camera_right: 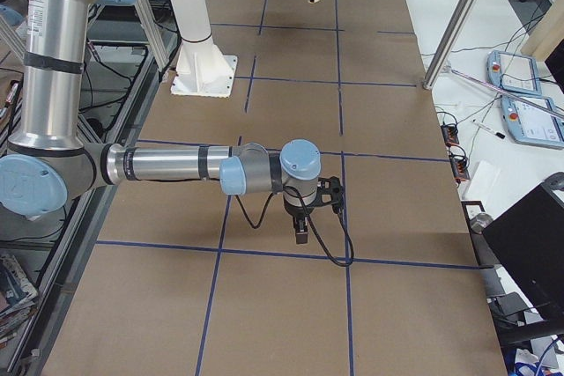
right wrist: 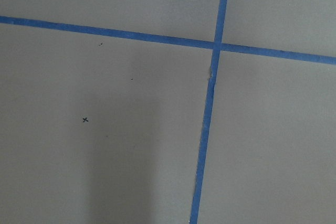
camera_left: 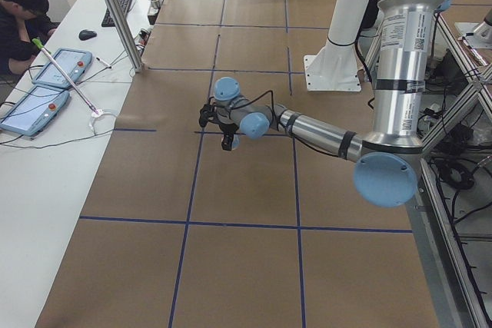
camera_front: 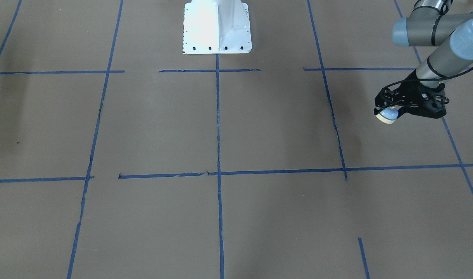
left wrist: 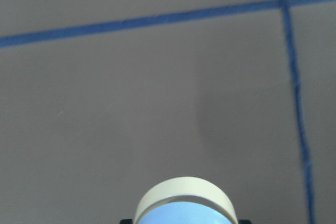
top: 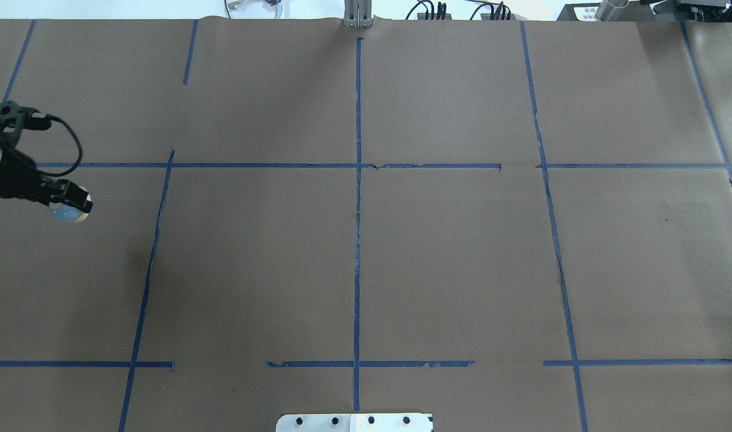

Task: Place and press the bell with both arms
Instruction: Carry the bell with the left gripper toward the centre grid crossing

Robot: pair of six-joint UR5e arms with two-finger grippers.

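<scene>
The bell [camera_front: 387, 115], a small dome with a light blue top and a cream base rim, is clamped between the jaws of the left gripper [camera_front: 394, 110]. It is held above the table [camera_front: 259, 128] near its left end. How the right gripper's [camera_right: 301, 233] jaws stand cannot be told.

The left arm [camera_left: 323, 134] reaches from the right edge toward frame centre. Its left pincer [camera_left: 226, 137] points down above the brown worktop [camera_left: 246, 266], with the bell [camera_left: 234, 142] at its tip. A white pedestal [camera_left: 336, 74] stands upper right. At upper left a person [camera_left: 19, 21] sits beside two tablets [camera_left: 65, 67].
</scene>
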